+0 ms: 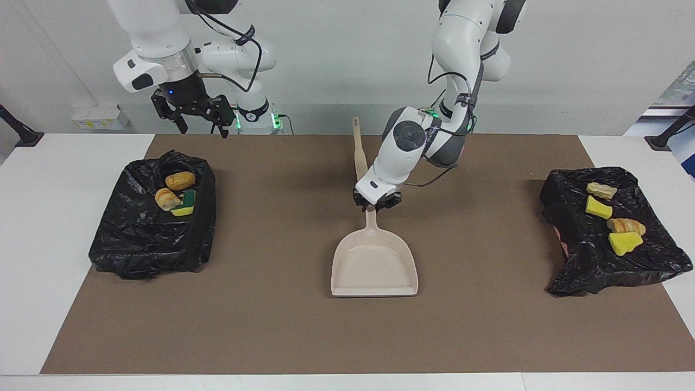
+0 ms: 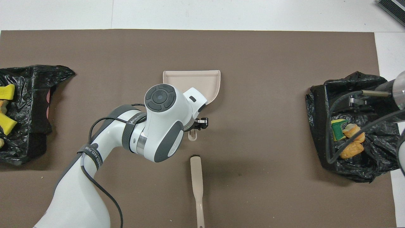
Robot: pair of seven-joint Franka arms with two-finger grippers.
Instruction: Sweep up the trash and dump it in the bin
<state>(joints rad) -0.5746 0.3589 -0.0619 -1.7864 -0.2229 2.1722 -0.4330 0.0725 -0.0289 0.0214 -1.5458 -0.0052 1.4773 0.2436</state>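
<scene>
The right gripper (image 1: 198, 115) waits spread above the bin (image 1: 136, 239) holding three trash (image 1: 176, 195) pieces. Mid-mat, the left gripper (image 1: 376, 205) sits at the dustpan (image 1: 374, 263) handle; whether it pinches, I cannot tell. Brush (image 1: 359, 157) lies nearby. Four pieces (image 1: 611, 217) top the bag (image 1: 597, 260).

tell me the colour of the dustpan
Pale beige all over; the dustpan shows best in the facing view.
</scene>
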